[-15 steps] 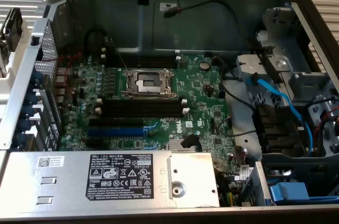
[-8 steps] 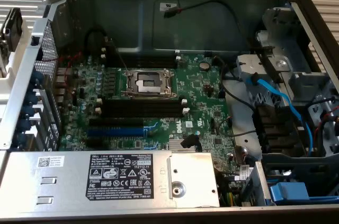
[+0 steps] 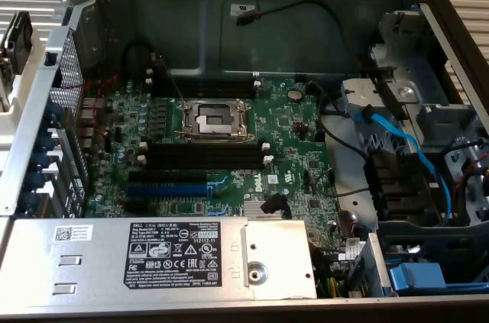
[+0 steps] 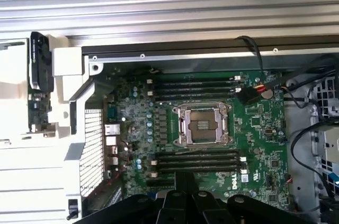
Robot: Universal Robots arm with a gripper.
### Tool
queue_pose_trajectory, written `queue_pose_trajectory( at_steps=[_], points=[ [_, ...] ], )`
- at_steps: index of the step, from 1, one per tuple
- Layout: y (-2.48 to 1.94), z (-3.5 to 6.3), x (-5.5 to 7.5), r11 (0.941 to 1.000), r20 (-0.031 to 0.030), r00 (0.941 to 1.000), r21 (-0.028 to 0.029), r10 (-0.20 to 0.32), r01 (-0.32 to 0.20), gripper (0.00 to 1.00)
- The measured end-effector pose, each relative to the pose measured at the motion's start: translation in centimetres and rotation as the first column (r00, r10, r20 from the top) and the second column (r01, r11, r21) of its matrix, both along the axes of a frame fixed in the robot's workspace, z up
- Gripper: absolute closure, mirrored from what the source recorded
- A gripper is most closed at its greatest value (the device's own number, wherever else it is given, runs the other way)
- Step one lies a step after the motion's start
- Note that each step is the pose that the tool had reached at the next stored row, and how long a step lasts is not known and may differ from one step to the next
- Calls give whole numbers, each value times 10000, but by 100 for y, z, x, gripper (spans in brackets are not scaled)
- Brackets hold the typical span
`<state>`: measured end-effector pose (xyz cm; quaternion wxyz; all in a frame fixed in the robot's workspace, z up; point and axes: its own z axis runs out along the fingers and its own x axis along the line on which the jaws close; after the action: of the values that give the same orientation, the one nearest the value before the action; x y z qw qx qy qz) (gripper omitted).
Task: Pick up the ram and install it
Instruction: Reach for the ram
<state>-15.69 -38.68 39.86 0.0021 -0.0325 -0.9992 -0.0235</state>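
The ram (image 4: 36, 75) looks like the dark stick standing on edge in a white holder (image 4: 61, 70), outside the computer case; in the exterior view the ram (image 3: 17, 42) is at the far left. My gripper (image 4: 185, 184) hangs high over the green motherboard (image 4: 254, 128), well away from the ram, and is shut with nothing in it. Black memory slots (image 4: 198, 160) lie on one side of the CPU socket (image 4: 203, 124), and more of them (image 4: 193, 87) on the other. The same slots (image 3: 202, 156) sit just in front of the socket (image 3: 215, 119) in the exterior view.
The open metal case (image 3: 306, 25) walls the board in. A silver power supply (image 3: 153, 258) fills the near side, and a blue expansion slot (image 3: 168, 188) lies beside it. Blue and black cables (image 3: 397, 147) and drive bays crowd the exterior view's right. A black plug (image 4: 249, 94) rests near one end of the slots.
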Motion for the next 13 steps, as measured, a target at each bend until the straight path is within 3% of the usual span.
queue_pose_trajectory(
  at_steps=[13],
  points=[
    [53, 4, -592, 10000, 1, 10000, 1, 0, 0, 90]
  ],
)
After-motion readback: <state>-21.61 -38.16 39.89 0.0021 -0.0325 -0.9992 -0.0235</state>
